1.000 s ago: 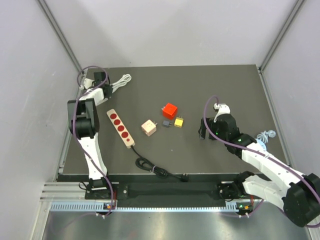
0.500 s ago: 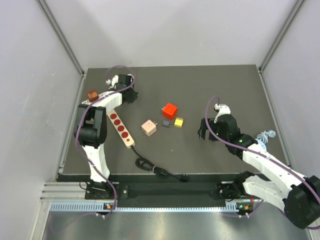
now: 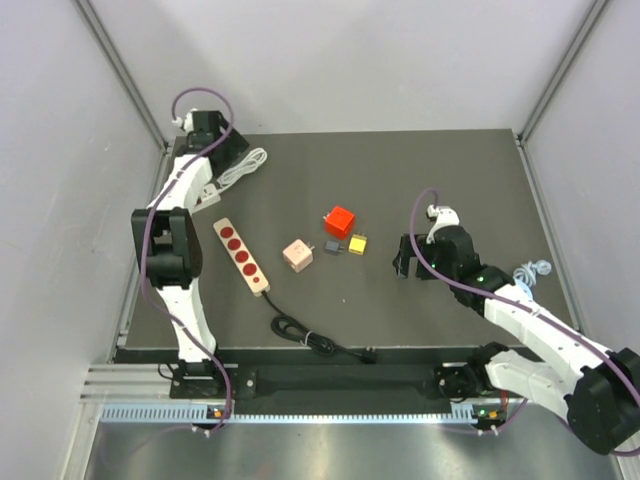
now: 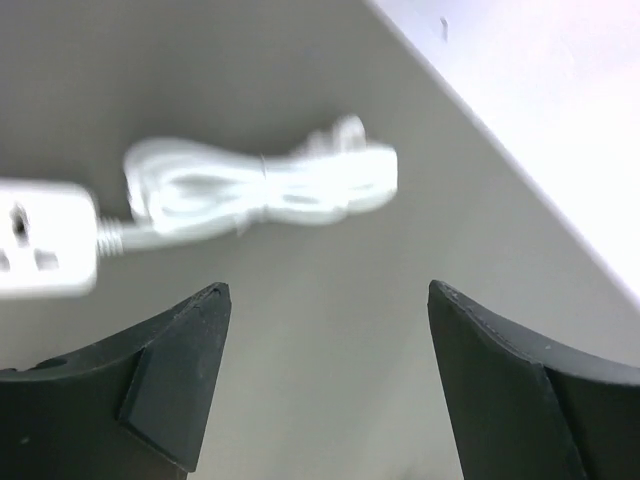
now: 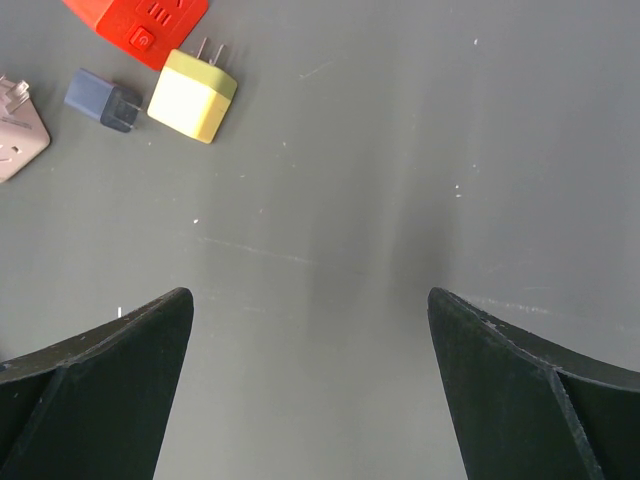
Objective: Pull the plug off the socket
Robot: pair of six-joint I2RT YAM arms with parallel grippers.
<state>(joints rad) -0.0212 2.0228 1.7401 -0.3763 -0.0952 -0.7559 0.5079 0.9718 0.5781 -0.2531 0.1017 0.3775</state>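
Observation:
A beige power strip (image 3: 242,256) with red sockets lies at the left, its black cable (image 3: 310,338) running toward the near edge. Loose plugs sit mid-table: pink (image 3: 298,255), red (image 3: 339,220), yellow (image 3: 356,243) and a small grey-blue one (image 3: 332,246). My left gripper (image 3: 228,152) hovers open at the back left over a white coiled cable (image 4: 265,185) and its white socket block (image 4: 40,240), with nothing between its fingers (image 4: 328,290). My right gripper (image 3: 410,262) stands open and empty (image 5: 310,293), right of the yellow plug (image 5: 193,94) and red plug (image 5: 140,25).
White walls enclose the dark table (image 3: 400,170) on the left, back and right. A coiled pale cable (image 3: 533,270) lies at the right edge by the right arm. The black cable's plug end (image 3: 368,353) rests near the front edge.
The left gripper has gone from shut to open, and the left arm has swung back toward the back-left corner. The right arm has barely moved.

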